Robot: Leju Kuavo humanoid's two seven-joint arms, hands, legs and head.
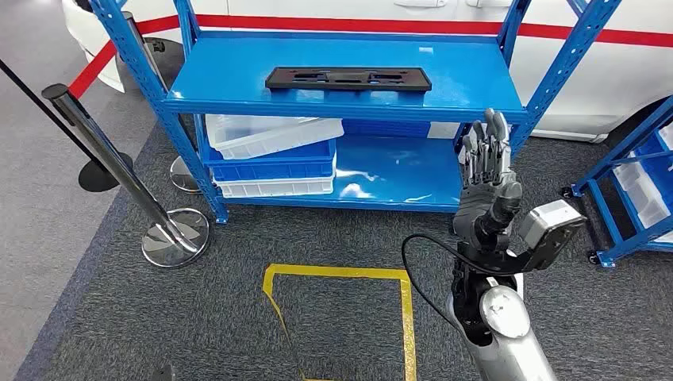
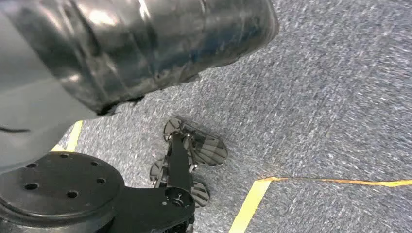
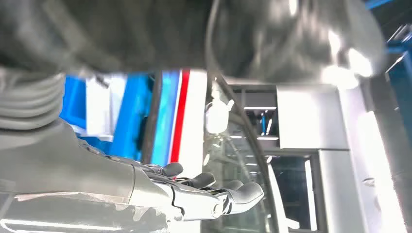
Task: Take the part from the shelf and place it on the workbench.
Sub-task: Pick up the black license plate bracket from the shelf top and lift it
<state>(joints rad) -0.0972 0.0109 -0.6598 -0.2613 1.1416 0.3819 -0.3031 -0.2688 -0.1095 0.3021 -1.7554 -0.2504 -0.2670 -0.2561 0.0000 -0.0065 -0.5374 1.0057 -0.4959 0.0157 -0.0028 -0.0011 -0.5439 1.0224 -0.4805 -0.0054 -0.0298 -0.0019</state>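
One flat black part (image 1: 348, 78), lengthwise along shelf (image 1: 238, 79).

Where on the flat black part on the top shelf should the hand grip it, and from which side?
Probably the near long edge of the black part, approached from the front. It lies flat and thin on the top shelf, long side facing the robot, and the raised right hand is empty.

My right arm is raised, forearm upright, my right hand (image 1: 486, 163) held open, fingers (image 3: 233, 193) straight and together, holding nothing.
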